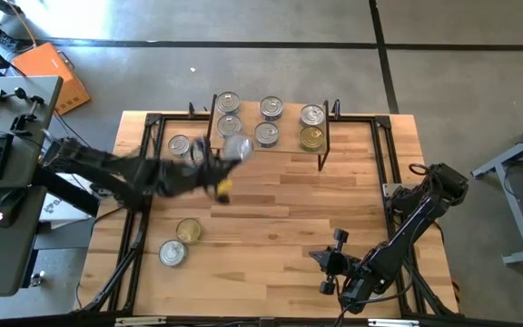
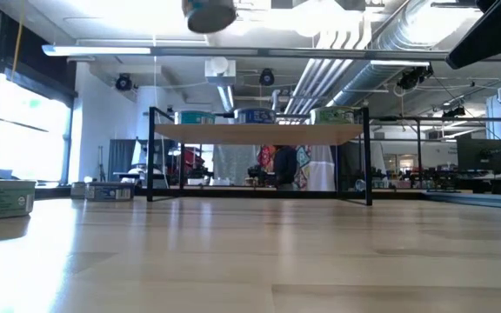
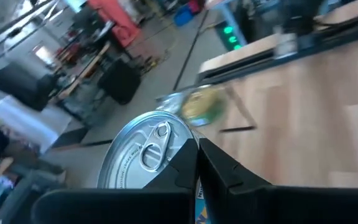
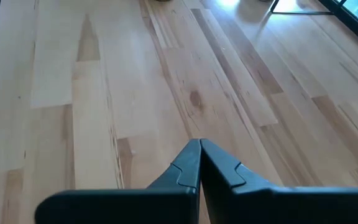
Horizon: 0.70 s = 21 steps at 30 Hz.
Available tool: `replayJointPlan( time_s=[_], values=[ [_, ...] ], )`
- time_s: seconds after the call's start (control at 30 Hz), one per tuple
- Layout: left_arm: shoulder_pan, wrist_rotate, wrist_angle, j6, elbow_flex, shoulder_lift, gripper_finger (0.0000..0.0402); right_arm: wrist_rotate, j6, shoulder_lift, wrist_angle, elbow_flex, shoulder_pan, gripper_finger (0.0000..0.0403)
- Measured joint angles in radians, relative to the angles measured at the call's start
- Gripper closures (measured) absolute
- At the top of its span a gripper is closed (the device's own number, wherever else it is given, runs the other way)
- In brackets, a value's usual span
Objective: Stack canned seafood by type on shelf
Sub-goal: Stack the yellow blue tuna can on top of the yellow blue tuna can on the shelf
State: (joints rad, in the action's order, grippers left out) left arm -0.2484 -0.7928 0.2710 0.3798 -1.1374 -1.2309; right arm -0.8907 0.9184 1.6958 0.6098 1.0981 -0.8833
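Above the shelf's [image 1: 280,145] left end, left gripper [image 1: 230,156] fingers clamped on a silver-topped tin [image 1: 237,148], mid-carry. Next: lowering onto a matching tin. Near right, right gripper [image 1: 327,263] idle, fingers closed, empty.

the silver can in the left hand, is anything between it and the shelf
Nothing visible blocks it. The left hand holds the silver can raised beside the shelf, near its left front edge. The shelf already carries six cans in two rows, so free board is scarce; stacking on a matching can looks likeliest.
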Motion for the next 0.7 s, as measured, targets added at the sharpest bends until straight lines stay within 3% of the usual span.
replayJointPlan(
  time_s=[0.33,0.7],
  values=[
    [0.491,0.339,0.001,0.086,0.000,-0.018,0.0401,-0.001,-0.001,0.000,0.000,0.000,0.000,0.0402],
    [0.830,0.580,-0.123,0.207,0.000,-0.187,0.0401,0.000,0.008,0.000,0.000,0.000,0.000,0.0402]
  ],
)
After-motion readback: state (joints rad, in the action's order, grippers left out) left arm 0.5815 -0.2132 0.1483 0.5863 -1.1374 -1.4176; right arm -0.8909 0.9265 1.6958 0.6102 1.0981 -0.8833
